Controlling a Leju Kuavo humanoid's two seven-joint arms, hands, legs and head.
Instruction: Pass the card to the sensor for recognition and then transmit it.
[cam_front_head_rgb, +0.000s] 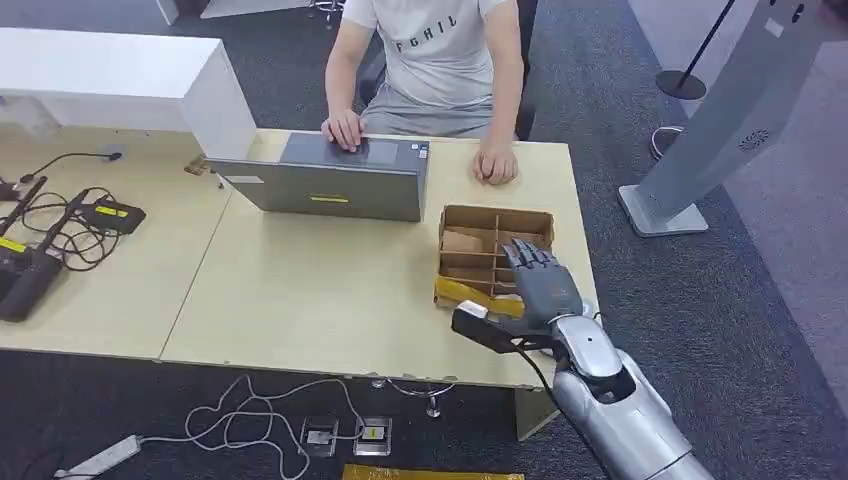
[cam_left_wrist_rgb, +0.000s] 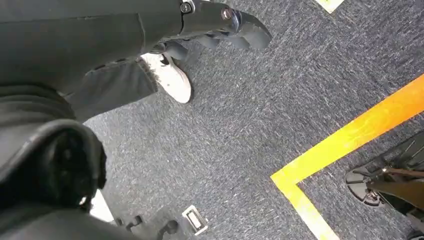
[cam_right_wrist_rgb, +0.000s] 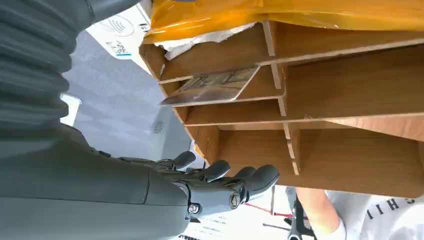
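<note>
over the near right corner of the surface (cam_front_head_rgb: 330, 290), the right robot hand (cam_front_head_rgb: 540, 280) hangs above the divided cardboard box (cam_front_head_rgb: 495, 218), fingers spread and holding nothing. the card (cam_right_wrist_rgb: 215, 86) lies slanted in one of the box's compartments, one long edge propped on a divider and a corner poking past the wall, as the right wrist view shows; the hand's fingertips (cam_right_wrist_rgb: 260, 177) are near but apart from it.

the card looks thin, stiff, light and probably slick on its faces, so i judge a flat press would skid it. the raised edge is the place to take it, pinched thumb against finger across its thickness. the dividers crowd that slot, leaving little room for thick fingers, and yellow tape (cam_front_head_rgb: 470, 295) runs along the box's near rim. beyond the box a person's hand (cam_front_head_rgb: 495, 165) rests on the surface, and a laptop (cam_front_head_rgb: 330, 180) stands to the left. a grey kiosk stand (cam_front_head_rgb: 720, 120) rises off the right edge, with open carpet between.

the left robot hand (cam_left_wrist_rgb: 220, 22) hangs over the floor, its fingers open and holding nothing.
</note>
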